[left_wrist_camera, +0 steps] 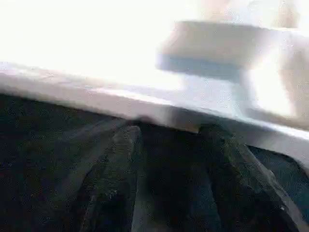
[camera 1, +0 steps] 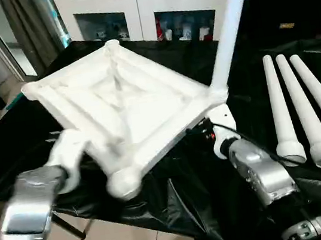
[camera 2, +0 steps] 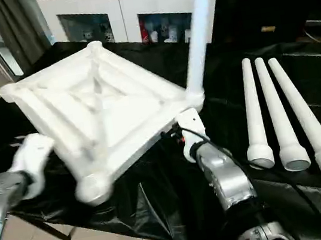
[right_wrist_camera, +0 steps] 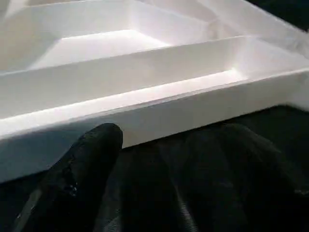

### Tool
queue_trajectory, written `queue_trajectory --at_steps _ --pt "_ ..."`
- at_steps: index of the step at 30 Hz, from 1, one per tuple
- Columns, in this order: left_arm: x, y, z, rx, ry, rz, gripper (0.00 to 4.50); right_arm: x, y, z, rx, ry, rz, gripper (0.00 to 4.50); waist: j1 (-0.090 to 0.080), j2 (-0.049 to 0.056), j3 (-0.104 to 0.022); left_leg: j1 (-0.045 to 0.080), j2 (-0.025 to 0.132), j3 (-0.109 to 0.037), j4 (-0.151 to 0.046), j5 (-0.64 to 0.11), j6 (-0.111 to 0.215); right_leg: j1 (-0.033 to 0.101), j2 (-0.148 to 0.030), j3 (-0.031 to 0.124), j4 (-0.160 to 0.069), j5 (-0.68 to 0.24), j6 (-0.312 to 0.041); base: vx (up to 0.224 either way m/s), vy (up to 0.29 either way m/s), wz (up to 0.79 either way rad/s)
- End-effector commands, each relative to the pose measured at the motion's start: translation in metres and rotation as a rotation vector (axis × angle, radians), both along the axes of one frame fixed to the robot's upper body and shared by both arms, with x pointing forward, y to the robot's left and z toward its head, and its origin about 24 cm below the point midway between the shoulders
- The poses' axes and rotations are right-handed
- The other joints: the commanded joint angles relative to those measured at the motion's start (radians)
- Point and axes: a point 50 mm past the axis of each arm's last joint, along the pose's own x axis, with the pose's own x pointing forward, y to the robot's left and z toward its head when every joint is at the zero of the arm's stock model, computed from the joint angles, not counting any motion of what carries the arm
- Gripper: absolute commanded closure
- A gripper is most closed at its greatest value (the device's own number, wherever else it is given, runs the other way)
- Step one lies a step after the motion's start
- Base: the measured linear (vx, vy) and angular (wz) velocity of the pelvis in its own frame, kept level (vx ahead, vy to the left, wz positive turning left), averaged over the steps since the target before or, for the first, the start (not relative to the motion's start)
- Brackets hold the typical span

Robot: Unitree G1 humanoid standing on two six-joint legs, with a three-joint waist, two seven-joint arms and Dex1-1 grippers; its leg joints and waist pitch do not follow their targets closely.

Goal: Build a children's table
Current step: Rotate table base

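**A:** Where was the tabletop?

**B:** The white tabletop (camera 1: 119,105) lay ribbed side up on the black-draped counter (camera 1: 196,199), turned cornerwise, its nearest corner socket (camera 1: 123,183) hanging past the counter's front edge. One leg (camera 1: 228,25) stood upright in the right-hand corner socket. Three loose legs (camera 1: 307,113) lay side by side, well apart to the right.

**B:** And the tools?

**A:** The left tool (left_wrist_camera: 169,159) sat at the tabletop's left rim, fingers (left_wrist_camera: 113,179) about half spread; I could not tell whether they gripped it. The right tool (right_wrist_camera: 164,169) stood wide open just beside the near right rim, holding nothing.
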Motion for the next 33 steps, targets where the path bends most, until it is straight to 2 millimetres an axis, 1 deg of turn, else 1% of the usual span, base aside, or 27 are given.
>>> queue_trajectory --at_steps 1,3,4,5,6,7,8,9,10,11,12,13,14,16,17,18,19,20,21,23,24,25,27,28,29,31,33 --pt "0.006 -0.026 -0.008 -0.073 -0.014 -0.098 2.24 0.004 0.003 0.012 0.018 -0.041 0.022 0.77 -0.003 -0.015 -0.063 0.031 0.055 -0.028 -0.078 -0.237 -0.001 0.028 -0.069 0.054 -0.076 -0.281 -0.157 0.000 0.000 0.00" --pt "0.014 -0.034 -0.016 -0.058 -0.019 -0.104 2.24 0.006 -0.001 0.017 0.013 -0.053 0.007 0.77 -0.006 -0.013 -0.065 0.025 0.056 -0.032 -0.080 -0.227 -0.008 0.034 -0.070 0.053 -0.072 -0.277 -0.146 0.000 0.000 0.00" --pt "0.017 -0.037 -0.018 -0.050 -0.028 -0.107 2.24 0.007 -0.002 0.019 0.010 -0.060 0.001 0.77 -0.007 -0.013 -0.064 0.028 0.055 -0.033 -0.082 -0.244 -0.013 0.031 -0.067 0.052 -0.079 -0.286 -0.132 0.000 0.000 0.00" --pt "0.021 -0.041 -0.021 -0.050 -0.035 -0.104 2.24 0.007 -0.006 0.024 0.007 -0.075 -0.011 0.77 -0.008 -0.009 -0.065 0.033 0.057 -0.034 -0.082 -0.254 -0.020 0.030 -0.068 0.053 -0.077 -0.280 -0.132 0.000 0.000 0.00" --pt "0.026 -0.045 -0.022 -0.049 -0.044 -0.102 2.24 0.008 -0.009 0.029 0.004 -0.091 -0.027 0.77 -0.012 -0.019 -0.063 0.028 0.053 -0.033 -0.083 -0.262 -0.021 0.034 -0.066 0.052 -0.080 -0.284 -0.125 0.000 0.000 0.00" --pt "0.029 -0.047 -0.023 -0.046 -0.051 -0.099 2.24 0.009 -0.012 0.033 0.003 -0.103 -0.043 0.77 -0.013 -0.012 -0.063 0.033 0.056 -0.034 -0.084 -0.275 -0.027 0.032 -0.067 0.053 -0.082 -0.289 -0.123 0.000 0.000 0.00" --pt "0.034 -0.052 -0.021 -0.041 -0.070 -0.113 2.24 0.013 -0.025 0.045 -0.061 -0.116 -0.131 0.77 -0.013 -0.004 -0.066 0.033 0.056 -0.037 -0.082 -0.274 -0.032 0.034 -0.069 0.053 -0.077 -0.279 -0.128 0.000 0.000 0.00" --pt "0.037 -0.056 -0.017 -0.056 -0.090 -0.136 2.24 0.016 -0.034 0.052 -0.125 -0.108 -0.212 0.77 -0.015 0.010 -0.066 0.038 0.054 -0.036 -0.083 -0.273 -0.043 0.031 -0.060 0.051 -0.080 -0.262 -0.128 0.000 0.000 0.00" --pt "0.037 -0.058 -0.015 -0.063 -0.096 -0.144 2.24 0.017 -0.037 0.054 -0.145 -0.105 -0.237 0.77 -0.018 -0.002 -0.068 0.034 0.052 -0.036 -0.081 -0.257 -0.049 0.037 -0.060 0.051 -0.072 -0.230 -0.143 0.000 0.000 0.00" --pt "0.038 -0.059 -0.014 -0.071 -0.105 -0.149 2.24 0.018 -0.039 0.056 -0.157 -0.102 -0.255 0.77 -0.016 -0.003 -0.068 0.032 0.050 -0.033 -0.078 -0.241 -0.042 0.038 -0.064 0.052 -0.071 -0.220 -0.150 0.000 0.000 0.00" --pt "0.040 -0.061 -0.011 -0.088 -0.125 -0.158 2.24 0.019 -0.044 0.061 -0.139 -0.096 -0.267 0.77 -0.016 0.005 -0.066 0.032 0.049 -0.033 -0.077 -0.246 -0.039 0.037 -0.065 0.053 -0.073 -0.233 -0.152 0.000 0.000 0.00" --pt "0.042 -0.062 -0.009 -0.097 -0.137 -0.169 2.24 0.020 -0.046 0.065 -0.104 -0.095 -0.262 0.77 -0.018 0.011 -0.069 0.030 0.049 -0.033 -0.074 -0.245 -0.034 0.040 -0.066 0.052 -0.075 -0.236 -0.152 0.000 0.000 0.00" --pt "0.043 -0.063 -0.008 -0.108 -0.148 -0.180 2.24 0.021 -0.048 0.069 -0.064 -0.097 -0.252 0.77 -0.018 0.009 -0.069 0.032 0.049 -0.032 -0.073 -0.244 -0.029 0.039 -0.066 0.052 -0.078 -0.231 -0.152 0.000 0.000 0.00" --pt "0.047 -0.065 -0.007 -0.115 -0.165 -0.223 2.24 0.023 -0.059 0.081 0.019 -0.118 -0.299 0.77 -0.017 0.013 -0.072 0.030 0.049 -0.032 -0.070 -0.222 -0.011 0.043 -0.065 0.051 -0.074 -0.194 -0.162 0.000 0.000 0.00" --pt "0.047 -0.065 -0.006 -0.115 -0.166 -0.229 2.24 0.023 -0.061 0.081 0.017 -0.119 -0.310 0.77 -0.018 0.010 -0.073 0.029 0.048 -0.033 -0.069 -0.211 -0.008 0.044 -0.064 0.050 -0.073 -0.183 -0.167 0.000 0.000 0.00" --pt "0.047 -0.065 -0.006 -0.114 -0.166 -0.238 2.23 0.024 -0.063 0.082 0.015 -0.119 -0.325 0.49 -0.018 0.010 -0.074 0.027 0.050 -0.032 -0.068 -0.188 -0.004 0.045 -0.064 0.049 -0.067 -0.153 -0.182 0.000 0.000 0.00" --pt "0.047 -0.066 -0.004 -0.123 -0.172 -0.252 2.23 0.024 -0.071 0.084 0.009 -0.095 -0.368 0.49 -0.019 0.013 -0.075 0.026 0.050 -0.032 -0.066 -0.167 0.001 0.048 -0.064 0.048 -0.063 -0.129 -0.194 0.000 0.000 0.00" --pt "0.048 -0.066 -0.002 -0.130 -0.177 -0.260 2.23 0.025 -0.075 0.085 0.006 -0.077 -0.395 0.37 -0.020 0.013 -0.074 0.026 0.050 -0.032 -0.066 -0.162 0.003 0.048 -0.063 0.047 -0.062 -0.125 -0.199 0.000 0.000 0.00" --pt "0.048 -0.065 0.000 -0.138 -0.183 -0.273 2.23 0.024 -0.079 0.085 0.001 -0.044 -0.417 0.25 -0.020 0.017 -0.075 0.028 0.048 -0.031 -0.064 -0.151 0.007 0.049 -0.062 0.047 -0.060 -0.120 -0.207 0.000 0.000 0.00" --pt "0.047 -0.067 0.010 -0.200 -0.205 -0.322 2.23 0.025 -0.088 0.087 0.007 0.022 -0.467 0.25 -0.020 0.016 -0.075 0.029 0.048 -0.029 -0.063 -0.150 0.008 0.049 -0.062 0.047 -0.059 -0.122 -0.216 0.000 0.000 0.00" --pt "0.046 -0.070 0.015 -0.239 -0.215 -0.351 2.23 0.025 -0.093 0.088 -0.003 0.056 -0.492 0.04 -0.020 0.015 -0.074 0.030 0.048 -0.029 -0.063 -0.152 0.008 0.049 -0.063 0.047 -0.060 -0.132 -0.219 0.000 0.000 0.00" --pt "0.045 -0.071 0.018 -0.263 -0.220 -0.369 2.23 0.025 -0.096 0.088 -0.009 0.076 -0.507 0.04 -0.018 0.019 -0.075 0.031 0.049 -0.029 -0.063 -0.152 0.003 0.049 -0.064 0.047 -0.060 -0.138 -0.222 0.000 0.000 0.00" --pt "0.045 -0.072 0.020 -0.269 -0.227 -0.391 2.23 0.025 -0.099 0.089 -0.008 0.090 -0.523 0.04 -0.018 0.018 -0.074 0.030 0.049 -0.028 -0.063 -0.156 -0.001 0.049 -0.063 0.047 -0.062 -0.146 -0.219 0.000 0.000 0.00" --pt "0.045 -0.072 0.022 -0.265 -0.236 -0.406 2.23 0.025 -0.103 0.089 -0.008 0.109 -0.539 0.04 -0.020 0.020 -0.073 0.031 0.047 -0.028 -0.063 -0.165 -0.004 0.049 -0.064 0.047 -0.062 -0.159 -0.213 0.000 0.000 0.00" --pt "0.045 -0.072 0.023 -0.263 -0.238 -0.409 2.23 0.025 -0.104 0.090 -0.009 0.115 -0.543 0.04 -0.021 0.019 -0.074 0.031 0.047 -0.028 -0.062 -0.169 -0.004 0.050 -0.064 0.047 -0.064 -0.169 -0.209 0.000 0.000 0.00" --pt "0.043 -0.072 0.029 -0.272 -0.248 -0.454 2.23 0.024 -0.110 0.087 -0.029 0.173 -0.568 0.04 -0.021 0.016 -0.075 0.030 0.046 -0.028 -0.062 -0.161 -0.004 0.051 -0.065 0.047 -0.064 -0.183 -0.204 0.000 0.000 0.00" --pt "0.040 -0.073 0.034 -0.279 -0.250 -0.498 2.23 0.022 -0.113 0.083 -0.036 0.225 -0.582 0.04 -0.023 0.018 -0.075 0.030 0.047 -0.028 -0.062 -0.160 -0.007 0.050 -0.065 0.047 -0.063 -0.194 -0.202 0.000 0.000 0.00"
